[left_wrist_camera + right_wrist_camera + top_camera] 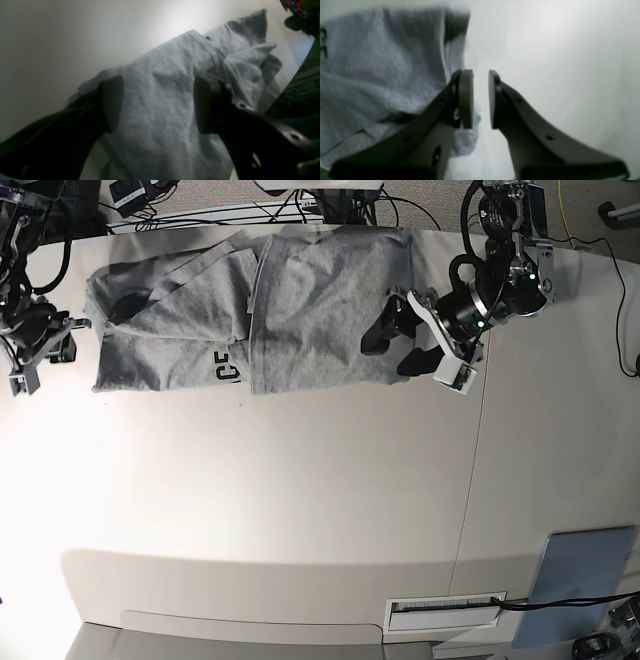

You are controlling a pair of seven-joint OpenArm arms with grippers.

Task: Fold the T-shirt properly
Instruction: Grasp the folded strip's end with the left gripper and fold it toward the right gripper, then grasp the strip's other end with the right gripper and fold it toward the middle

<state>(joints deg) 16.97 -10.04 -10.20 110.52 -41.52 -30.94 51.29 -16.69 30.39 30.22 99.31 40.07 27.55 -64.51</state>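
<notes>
Lying across the far side of the white table (300, 500), the grey T-shirt (300, 310) is partly folded, with black lettering (226, 367) showing at its near edge. The left gripper (400, 345) hangs over the shirt's end, jaws spread wide, gripping nothing. The right gripper (48, 355) sits just off the opposite end, jaws slightly parted with nothing between them.

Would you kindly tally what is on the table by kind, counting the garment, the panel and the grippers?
T-shirt: 1
Grey-blue panel: 1
Grippers: 2, the left gripper and the right gripper
Total: 4
</notes>
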